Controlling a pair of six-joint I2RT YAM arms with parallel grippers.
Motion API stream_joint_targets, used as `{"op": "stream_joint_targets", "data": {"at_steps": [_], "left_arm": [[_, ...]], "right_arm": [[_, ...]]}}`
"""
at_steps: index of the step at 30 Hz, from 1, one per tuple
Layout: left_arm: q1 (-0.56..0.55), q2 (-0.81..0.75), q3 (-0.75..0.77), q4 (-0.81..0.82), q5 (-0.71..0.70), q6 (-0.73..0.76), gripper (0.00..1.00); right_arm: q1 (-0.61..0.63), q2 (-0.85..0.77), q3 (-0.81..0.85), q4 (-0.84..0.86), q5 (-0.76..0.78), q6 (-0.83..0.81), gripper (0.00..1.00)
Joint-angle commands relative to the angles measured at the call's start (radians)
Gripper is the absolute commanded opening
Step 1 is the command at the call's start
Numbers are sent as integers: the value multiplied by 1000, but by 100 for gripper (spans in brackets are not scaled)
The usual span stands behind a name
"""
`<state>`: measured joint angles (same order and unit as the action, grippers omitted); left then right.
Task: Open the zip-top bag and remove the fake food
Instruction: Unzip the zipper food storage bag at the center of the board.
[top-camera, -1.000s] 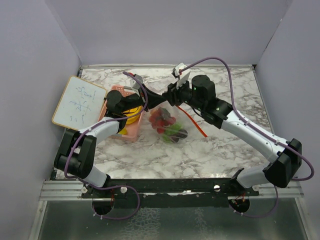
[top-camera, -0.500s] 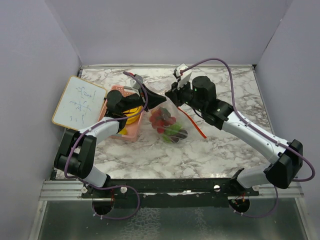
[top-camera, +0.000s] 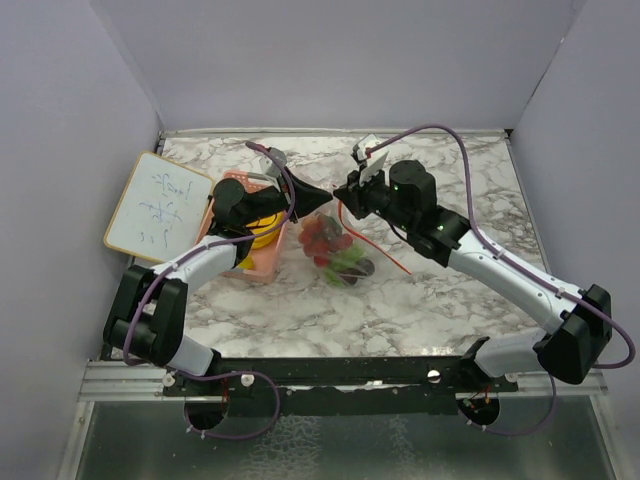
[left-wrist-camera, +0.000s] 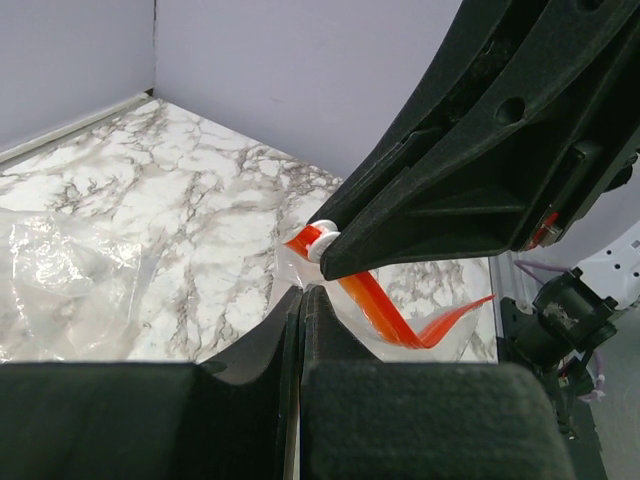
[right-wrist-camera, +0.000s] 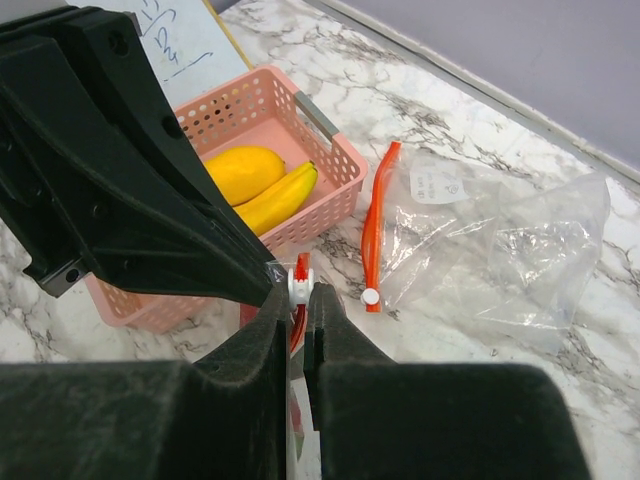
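Note:
The clear zip-top bag (top-camera: 368, 232) hangs between both grippers above the table. Fake food (top-camera: 333, 250) sits in it: red strawberries, green and dark purple pieces. My left gripper (top-camera: 322, 197) is shut on the bag's clear top edge (left-wrist-camera: 290, 262), seen in its wrist view (left-wrist-camera: 302, 292). My right gripper (top-camera: 345, 192) is shut on the white zip slider (right-wrist-camera: 300, 283), at the end of the orange zip strip (left-wrist-camera: 385, 310). The two grippers' tips almost touch. A yellow banana (right-wrist-camera: 283, 197) and a lemon-like piece (right-wrist-camera: 240, 172) lie in the pink basket (right-wrist-camera: 335, 165).
The pink basket (top-camera: 262, 268) stands left of the bag, under my left arm. A small whiteboard (top-camera: 158, 205) lies at the far left. A second, empty zip-top bag (right-wrist-camera: 500, 240) with an orange zip (right-wrist-camera: 372, 235) lies flat on the marble table (top-camera: 460, 300).
My right arm has shifted a little to the right and back with the slider. The left gripper holds its place and the bag hangs much as before.

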<state>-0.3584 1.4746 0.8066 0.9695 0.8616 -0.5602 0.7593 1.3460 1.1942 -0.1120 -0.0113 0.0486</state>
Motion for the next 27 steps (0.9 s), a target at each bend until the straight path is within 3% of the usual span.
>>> {"op": "stream_joint_targets", "data": {"at_steps": [1,21,27], "left_arm": [[2,-54,47,13,-80,32,0],[46,-55,86,-30,-247,11,0],[67,-66,77,26,-304,-46,0]], "right_arm": [[4,-24,-22,-2,20,11,2],[4,-115,-100,-35,21,46,2],[4,-116,-122,-33,21,49,2]]}}
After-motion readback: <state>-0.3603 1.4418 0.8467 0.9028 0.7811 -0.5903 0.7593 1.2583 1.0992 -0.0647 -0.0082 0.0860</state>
